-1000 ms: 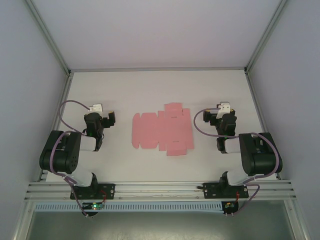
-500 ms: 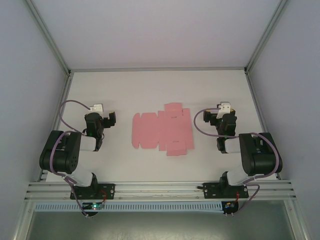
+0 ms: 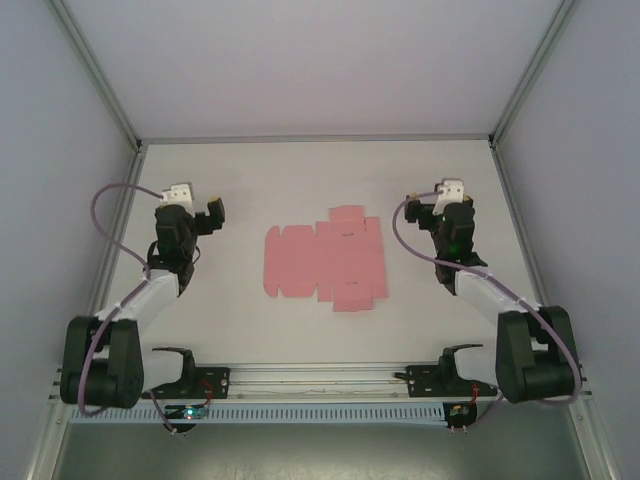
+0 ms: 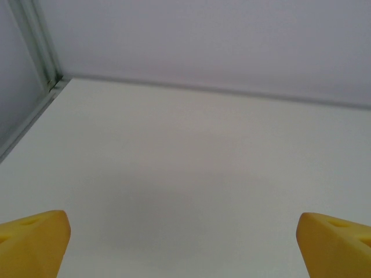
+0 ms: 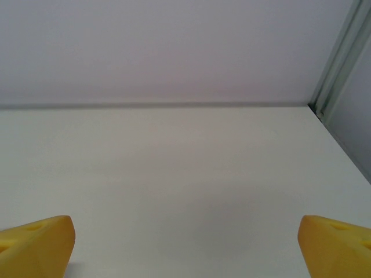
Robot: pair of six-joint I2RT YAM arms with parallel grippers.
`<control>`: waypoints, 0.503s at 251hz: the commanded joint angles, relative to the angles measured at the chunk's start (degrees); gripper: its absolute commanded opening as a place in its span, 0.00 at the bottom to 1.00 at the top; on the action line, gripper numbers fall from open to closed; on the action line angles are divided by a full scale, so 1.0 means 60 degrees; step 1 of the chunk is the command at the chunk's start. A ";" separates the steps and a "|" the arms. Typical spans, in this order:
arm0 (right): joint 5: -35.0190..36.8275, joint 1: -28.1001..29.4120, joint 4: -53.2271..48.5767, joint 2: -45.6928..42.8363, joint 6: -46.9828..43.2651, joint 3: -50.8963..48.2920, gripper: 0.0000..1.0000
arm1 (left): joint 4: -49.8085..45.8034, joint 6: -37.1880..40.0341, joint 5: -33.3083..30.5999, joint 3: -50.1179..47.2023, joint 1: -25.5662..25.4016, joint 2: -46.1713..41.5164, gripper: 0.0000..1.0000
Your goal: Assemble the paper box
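Top view showed us the paper box (image 3: 325, 262), a flat pink sheet lying mid worktop (image 3: 300, 180), well off every edge with open room all round, while in the wrist views we saw the left gripper (image 4: 185, 246) and right gripper (image 5: 185, 249) spread wide, holding nothing, facing bare worktop to the far edge.

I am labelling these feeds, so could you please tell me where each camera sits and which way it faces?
Top external: above and behind the arms, looking down on the table; both arms, left gripper, right gripper and the pink paper box between them show.
Left wrist: on the left wrist, facing the far wall near its left corner; yellow fingertips show, wide apart.
Right wrist: on the right wrist, facing the far right corner; yellow fingertips likewise.
Shared: both wrist views see table and far wall.
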 commanded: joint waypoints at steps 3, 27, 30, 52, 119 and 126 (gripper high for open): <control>0.0575 0.0858 -0.3706 -0.0394 0.1533 0.0916 0.98 | -0.2738 -0.1527 0.0701 0.0602 -0.0204 -0.0634 1.00; 0.0187 0.1907 -0.4494 -0.0510 0.2160 0.1017 0.99 | -0.3296 -0.2722 0.1841 0.0608 -0.0329 -0.0765 1.00; 0.0155 0.2033 -0.4506 -0.0496 0.2254 0.1010 0.98 | -0.3287 -0.2865 0.1943 0.0558 -0.0369 -0.0780 1.00; -0.0310 0.2740 -0.4348 -0.0311 0.2942 0.0811 0.98 | -0.3391 -0.3404 0.1953 0.0258 -0.0888 -0.0809 1.00; -0.1892 0.3657 -0.3448 0.1182 0.3563 0.0704 0.98 | -0.4604 -0.3250 0.1237 0.0789 -0.3002 0.0223 1.00; -0.1928 0.3652 -0.3417 0.1364 0.3590 0.0711 0.98 | -0.4550 -0.3297 0.1278 0.0820 -0.3128 0.0361 1.00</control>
